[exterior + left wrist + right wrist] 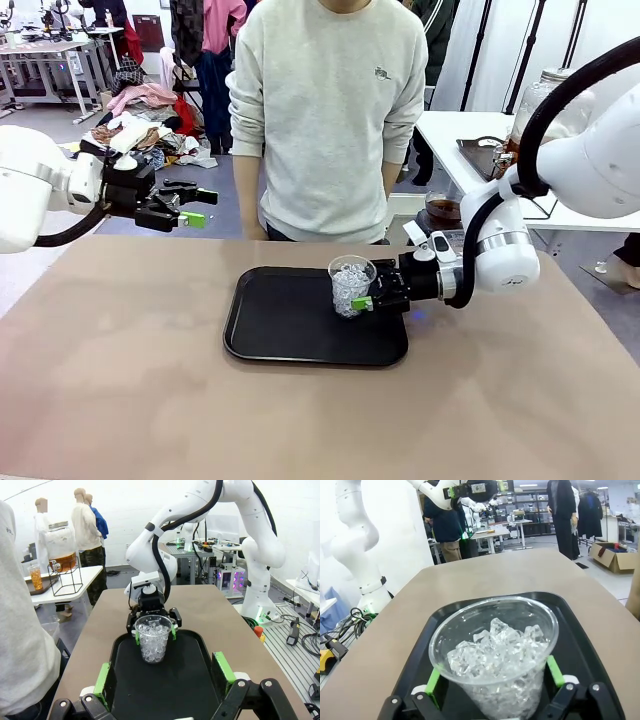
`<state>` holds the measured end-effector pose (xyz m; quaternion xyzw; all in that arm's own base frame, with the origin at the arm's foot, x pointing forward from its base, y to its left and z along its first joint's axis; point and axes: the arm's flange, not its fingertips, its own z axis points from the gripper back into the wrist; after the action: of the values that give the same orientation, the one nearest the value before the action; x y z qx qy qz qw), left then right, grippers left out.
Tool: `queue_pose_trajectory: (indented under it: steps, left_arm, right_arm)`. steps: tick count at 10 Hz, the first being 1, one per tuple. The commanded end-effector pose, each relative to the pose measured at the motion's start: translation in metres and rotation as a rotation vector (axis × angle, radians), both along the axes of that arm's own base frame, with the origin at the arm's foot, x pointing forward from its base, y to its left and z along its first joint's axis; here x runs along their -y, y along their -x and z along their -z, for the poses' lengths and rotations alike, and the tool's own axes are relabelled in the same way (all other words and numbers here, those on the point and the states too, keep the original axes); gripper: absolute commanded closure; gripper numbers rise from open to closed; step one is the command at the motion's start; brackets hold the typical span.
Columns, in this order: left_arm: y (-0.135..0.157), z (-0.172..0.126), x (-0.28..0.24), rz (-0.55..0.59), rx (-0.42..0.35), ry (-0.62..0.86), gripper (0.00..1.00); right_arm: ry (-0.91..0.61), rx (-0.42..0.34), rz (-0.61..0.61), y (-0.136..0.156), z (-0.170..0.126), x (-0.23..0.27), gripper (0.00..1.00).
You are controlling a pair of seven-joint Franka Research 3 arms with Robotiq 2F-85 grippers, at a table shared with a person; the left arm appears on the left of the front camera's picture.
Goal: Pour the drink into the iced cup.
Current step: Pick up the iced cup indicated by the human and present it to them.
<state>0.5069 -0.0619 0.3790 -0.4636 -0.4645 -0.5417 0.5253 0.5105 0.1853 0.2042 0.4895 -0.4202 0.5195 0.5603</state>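
- Brown bench point(120, 400) carries the work, with a person standing at its far side.
- Black tray point(270, 340) lies at the bench's middle.
- Glass jar point(61, 542) stands on a side table point(80, 575), well apart from the bench. The drink point(63, 561) fills its lower part, and neither claw is near it.
- Clear cup point(351, 284), packed with ice point(495, 647), stands upright on the tray's far right part.
- Right claw point(358, 294) has its jaws wide, one on either side of the cup's lower wall. Whether the pads point(555, 671) press the cup, I cannot tell.
- Left claw point(198, 207) hangs wide and empty above the bench's far left edge.
- Step in hand, as I judge it: readying the iced cup, with no pouring begun and the cup dry of drink.
- Next move likely calls for bringing cup and drink together. That needs a firm, level hold so the cup stays upright and the ice stays in.
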Motion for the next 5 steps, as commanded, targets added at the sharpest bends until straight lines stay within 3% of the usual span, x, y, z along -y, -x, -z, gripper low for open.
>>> queue_pose_trajectory:
  steps: [1, 5]
  left_arm:
    - [0.0002, -0.0014, -0.0004, -0.006, 0.002, 0.001, 0.0]
    - [0.0002, -0.0014, -0.0004, -0.006, 0.002, 0.001, 0.0]
  right_arm:
    - [-0.01, -0.024, 0.023, -0.007, 0.0018, -0.0128, 0.0]
    - [-0.034, -0.039, 0.106, -0.0098, 0.0026, -0.0185, 0.0]
